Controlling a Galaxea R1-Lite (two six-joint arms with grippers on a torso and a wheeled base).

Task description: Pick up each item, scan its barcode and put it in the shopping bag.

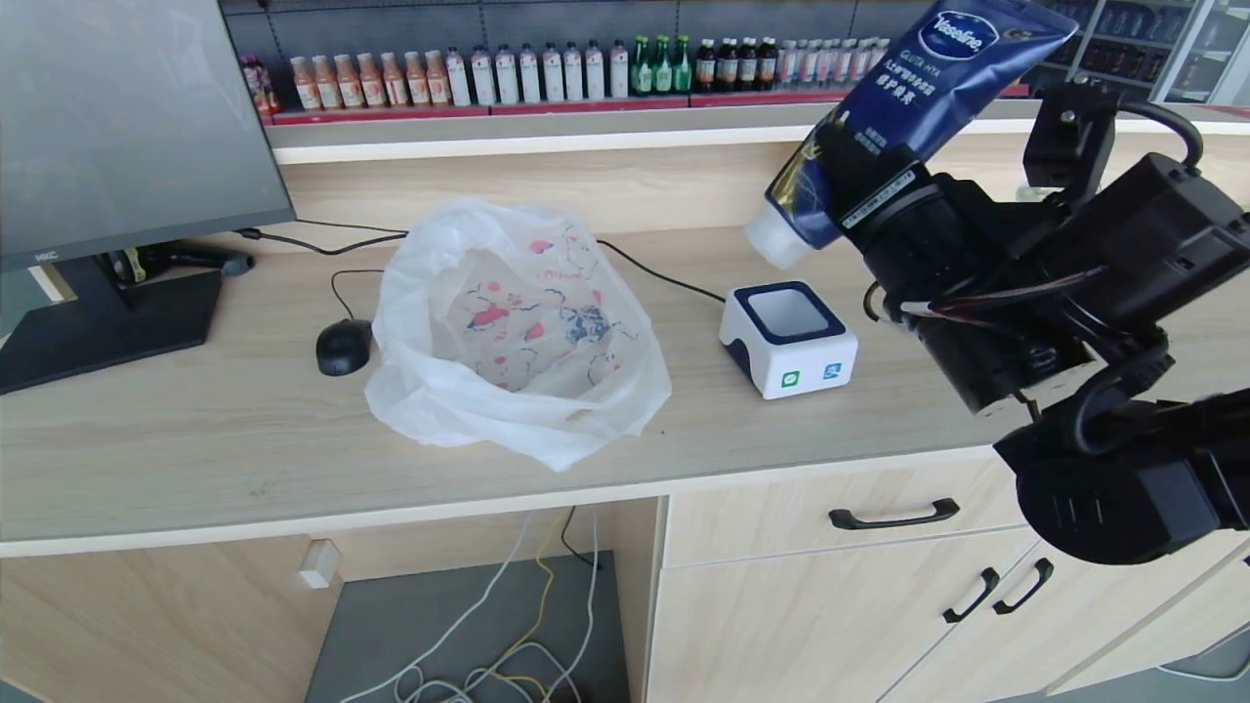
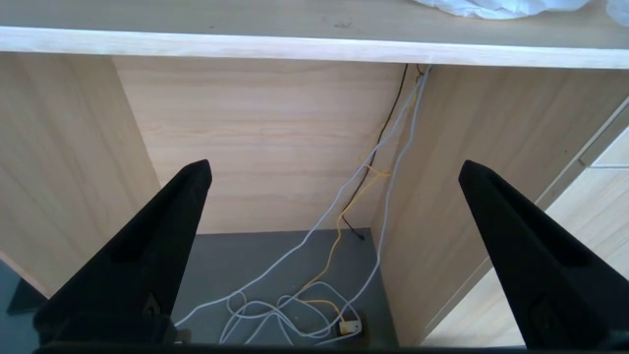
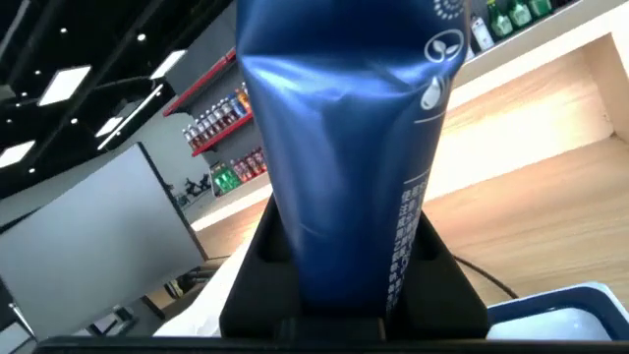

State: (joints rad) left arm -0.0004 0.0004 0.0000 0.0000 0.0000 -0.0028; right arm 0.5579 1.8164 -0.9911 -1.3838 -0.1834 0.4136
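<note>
Blue lotion tube (image 1: 937, 68) tilting cap-down in free air above the barcode scanner (image 1: 787, 337), right gripper (image 1: 859, 176) clamping its lower body, open shopping bag (image 1: 430, 293) sitting beside the scanner, left gripper (image 2: 334, 172) hanging spread wide below the counter edge (image 2: 197, 41).

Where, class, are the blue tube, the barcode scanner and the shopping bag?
blue tube (image 1: 933, 73): head view, on its printed body.
barcode scanner (image 1: 787, 314): head view, on its top window.
shopping bag (image 1: 508, 422): head view, on its near wall.

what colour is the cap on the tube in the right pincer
White cap on a dark blue tube, clearest in the head view.
</note>
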